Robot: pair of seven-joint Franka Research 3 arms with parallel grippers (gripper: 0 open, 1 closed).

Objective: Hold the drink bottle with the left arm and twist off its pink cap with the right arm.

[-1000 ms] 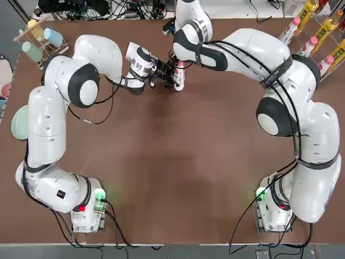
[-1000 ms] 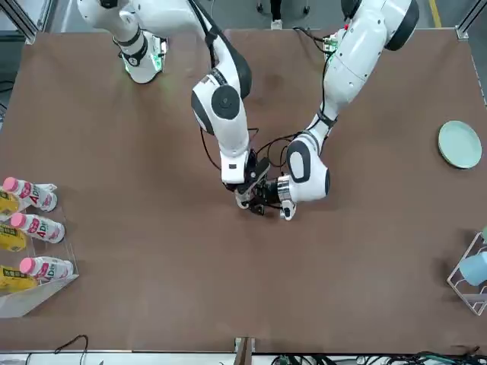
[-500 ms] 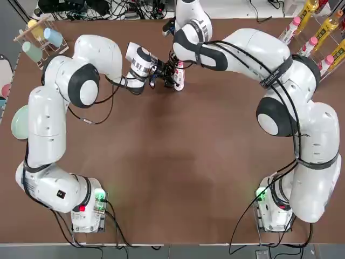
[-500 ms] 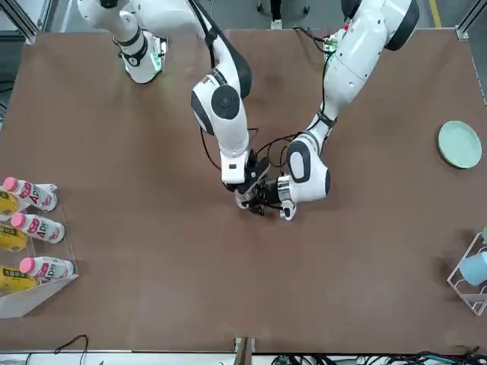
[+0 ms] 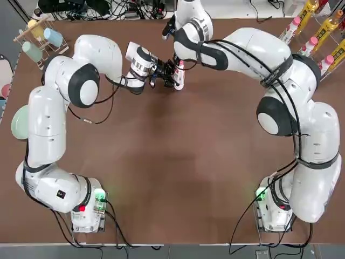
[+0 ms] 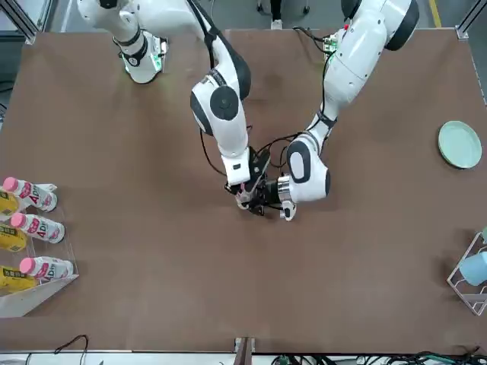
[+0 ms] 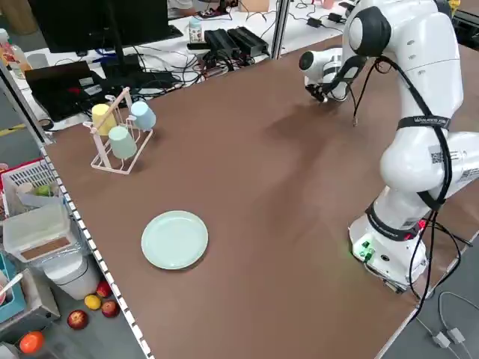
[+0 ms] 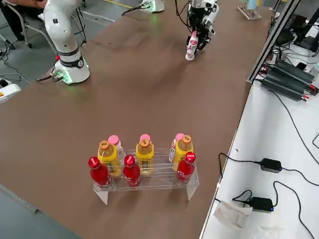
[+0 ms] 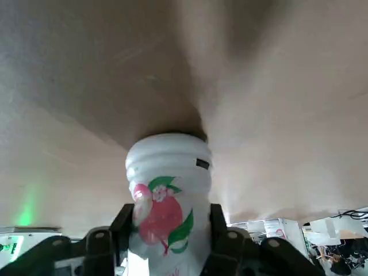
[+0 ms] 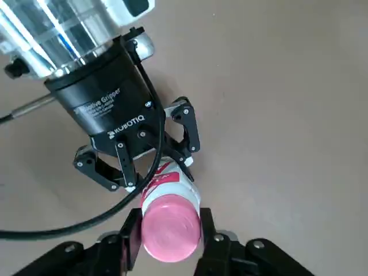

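Observation:
The drink bottle (image 5: 179, 82) stands upright at the far middle of the table, white with a red-and-green label (image 9: 167, 210). My left gripper (image 5: 173, 77) reaches in from the side and is shut on the bottle's body, a black finger (image 9: 219, 227) on each flank. From above, my right gripper (image 10: 168, 234) is shut on the pink cap (image 10: 169, 227), its fingers pressing both sides. In the right side view the bottle (image 8: 191, 50) shows below both grippers. The bottle's base rests on the table.
A clear rack (image 8: 144, 172) of yellow, red and pink-capped bottles stands at the table's far right corner (image 5: 318, 32). A wire rack with cups (image 5: 40, 38) is at the far left corner. A pale green plate (image 7: 174, 239) lies by the left edge.
My right wrist has turned a little around the cap. The bottle and my left gripper stay where they were.

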